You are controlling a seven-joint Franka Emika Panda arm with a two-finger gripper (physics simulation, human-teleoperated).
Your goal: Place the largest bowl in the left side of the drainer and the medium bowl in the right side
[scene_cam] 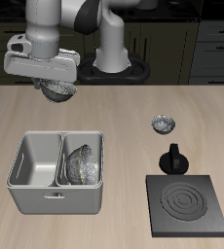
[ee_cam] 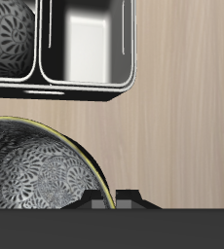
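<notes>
My gripper point(scene_cam: 54, 82) is shut on the rim of the largest bowl point(scene_cam: 57, 92), a glossy speckled grey-and-white bowl, and holds it in the air behind the drainer point(scene_cam: 31, 199). In the wrist view this bowl point(ee_cam: 36, 180) fills the lower left of the frame close to the gripper point(ee_cam: 119, 200). The medium bowl point(scene_cam: 83, 163) lies tilted in the drainer compartment nearer the burner plate. It also shows in the wrist view point(ee_cam: 9, 34) inside the drainer point(ee_cam: 85, 90). The other compartment is empty.
The smallest bowl point(scene_cam: 163, 124) stands on the table farther back, beside the drainer. A flat black burner plate point(scene_cam: 189, 204) sits near the front edge, with a black knob point(scene_cam: 172, 160) just behind it.
</notes>
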